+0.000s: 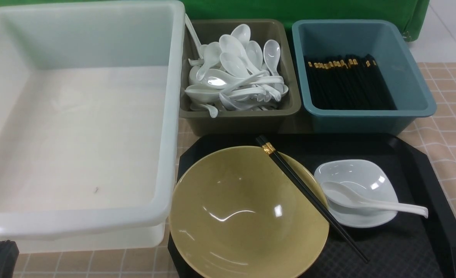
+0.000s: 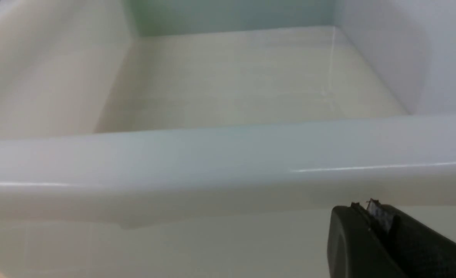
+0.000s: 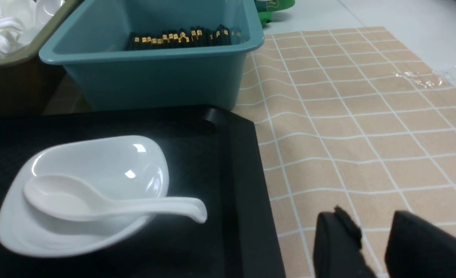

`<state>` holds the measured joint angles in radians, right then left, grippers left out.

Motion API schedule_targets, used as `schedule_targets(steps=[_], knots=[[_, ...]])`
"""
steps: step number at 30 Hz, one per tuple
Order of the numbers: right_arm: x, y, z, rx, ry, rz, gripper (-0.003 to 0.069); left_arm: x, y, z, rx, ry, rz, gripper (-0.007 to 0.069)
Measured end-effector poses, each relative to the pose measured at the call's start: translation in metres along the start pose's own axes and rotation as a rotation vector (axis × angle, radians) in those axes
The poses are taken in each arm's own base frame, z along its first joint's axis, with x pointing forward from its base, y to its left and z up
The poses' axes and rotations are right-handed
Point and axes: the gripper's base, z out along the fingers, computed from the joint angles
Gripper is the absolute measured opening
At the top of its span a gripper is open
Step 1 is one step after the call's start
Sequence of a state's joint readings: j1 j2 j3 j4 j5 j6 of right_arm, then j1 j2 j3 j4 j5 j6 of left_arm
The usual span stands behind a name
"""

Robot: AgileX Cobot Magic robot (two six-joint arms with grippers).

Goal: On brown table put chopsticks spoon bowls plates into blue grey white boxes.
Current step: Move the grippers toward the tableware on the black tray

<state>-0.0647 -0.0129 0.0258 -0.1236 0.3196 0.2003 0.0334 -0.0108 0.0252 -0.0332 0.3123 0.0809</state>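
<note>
so far, the yellow bowl (image 1: pixel 232 216), the chopsticks (image 1: pixel 301 185) laid across it, the white dish (image 1: pixel 351 173) and its spoon (image 1: pixel 338 195) are found on the black tray (image 1: pixel 424 239), unsorted; left gripper (image 2: pixel 370 216) is seen closed together, right gripper (image 3: pixel 370 227) apart, nothing held.

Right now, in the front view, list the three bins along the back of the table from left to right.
white tub → olive-grey bin → teal-blue bin
</note>
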Motion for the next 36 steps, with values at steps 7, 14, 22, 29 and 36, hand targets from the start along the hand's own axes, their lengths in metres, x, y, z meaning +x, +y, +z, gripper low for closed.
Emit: schedule_targets(steps=[7,14,22,29,36], knots=[[0.000,0.000,0.000,0.000,0.000,0.006,0.0238,-0.002,-0.001,0.000,0.008,-0.021,-0.055,0.0001],[0.000,0.004,0.000,-0.047,0.014,0.443,0.0238,-0.013,-0.007,-0.001,0.129,-0.111,-0.739,0.0001],[0.000,0.011,-0.001,-0.112,0.070,1.144,0.0238,-0.023,-0.009,-0.003,0.270,-0.129,-1.532,0.0001],[0.001,0.013,-0.001,-0.126,0.086,0.992,0.0238,-0.023,-0.013,-0.004,0.295,-0.088,-1.484,0.0001],[-0.060,0.029,-0.029,-0.328,0.108,0.470,0.0165,-0.106,-0.024,-0.045,0.418,-0.205,-0.722,0.0001]])
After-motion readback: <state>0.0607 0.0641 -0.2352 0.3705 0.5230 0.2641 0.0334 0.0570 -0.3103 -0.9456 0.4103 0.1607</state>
